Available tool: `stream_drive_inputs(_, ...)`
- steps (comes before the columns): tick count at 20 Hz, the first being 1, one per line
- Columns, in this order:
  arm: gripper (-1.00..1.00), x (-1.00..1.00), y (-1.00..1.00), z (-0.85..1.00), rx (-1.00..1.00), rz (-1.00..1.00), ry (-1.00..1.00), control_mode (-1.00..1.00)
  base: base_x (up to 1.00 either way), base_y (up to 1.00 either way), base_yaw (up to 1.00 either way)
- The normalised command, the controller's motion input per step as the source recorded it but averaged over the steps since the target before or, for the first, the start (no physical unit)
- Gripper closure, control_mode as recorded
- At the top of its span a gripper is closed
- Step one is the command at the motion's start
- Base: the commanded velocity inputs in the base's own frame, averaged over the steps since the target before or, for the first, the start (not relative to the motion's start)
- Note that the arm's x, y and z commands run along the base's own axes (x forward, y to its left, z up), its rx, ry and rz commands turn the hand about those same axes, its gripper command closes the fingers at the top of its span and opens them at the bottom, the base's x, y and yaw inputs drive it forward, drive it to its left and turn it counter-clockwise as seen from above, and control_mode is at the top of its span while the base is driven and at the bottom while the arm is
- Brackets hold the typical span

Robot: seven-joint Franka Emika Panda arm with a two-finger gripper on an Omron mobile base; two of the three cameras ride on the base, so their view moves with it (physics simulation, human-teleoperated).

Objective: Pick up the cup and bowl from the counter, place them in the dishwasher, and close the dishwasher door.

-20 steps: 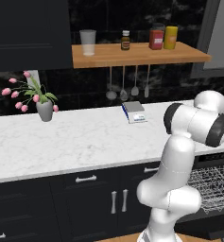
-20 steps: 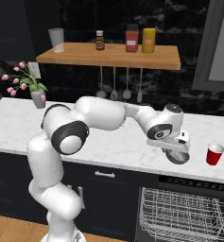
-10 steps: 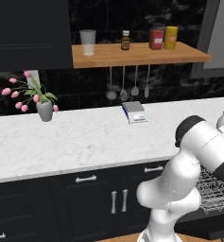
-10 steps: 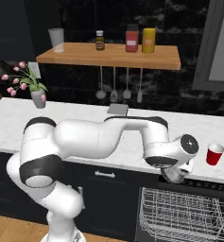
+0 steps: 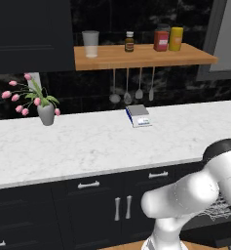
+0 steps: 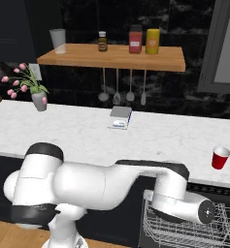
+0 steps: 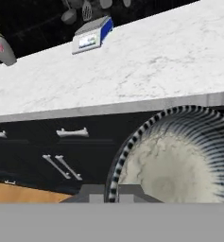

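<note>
- White marble tabletop (image 6: 77, 133) carries a red cup (image 6: 220, 157).
- Below its edge, the clenched jaws grip the striped bowl (image 7: 179, 158) by its rim, over the dishwasher (image 6: 184, 227) rack.

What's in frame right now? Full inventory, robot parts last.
counter: 1, white marble, over dark navy cabinets
cabinets: dark navy, silver handles, under counter
dishwasher: 1, dark, grey wire rack showing, lower right
cup: 1, red, on counter at right
bowl: 1, ribbed dark-and-pale rim, speckled inside, close before the hand camera
scale: 1, blue-grey, mid counter
flower vase: 1, grey, pink blooms, left on counter
wall shelf: 1, wooden, holds glass, bottle, red and yellow jars
utensils: four, hanging under shelf
arm: 1, white, lowered by the dishwasher
</note>
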Motion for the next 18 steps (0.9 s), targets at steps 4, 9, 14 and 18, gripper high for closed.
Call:
stream_drive_inputs(4, 1.00, 0.00, 0.00, -0.78, -0.04, 0.20, 0.02, -1.00, 0.00, 0.00, 0.00)
stream_drive_inputs(9, 1.00, 0.37, -0.09, -0.65, -0.03, 0.03, 0.13, -1.00, 0.00, 0.00, 0.00)
stream_drive_inputs(14, 1.00, 0.25, -0.31, -0.70, -0.01, -0.10, 0.12, -1.00, 0.00, 0.00, 0.00)
stream_drive_inputs(18, 1.00, 0.16, -0.12, -0.64, 0.00, -0.28, 0.09, -1.00, 0.00, 0.00, 0.00)
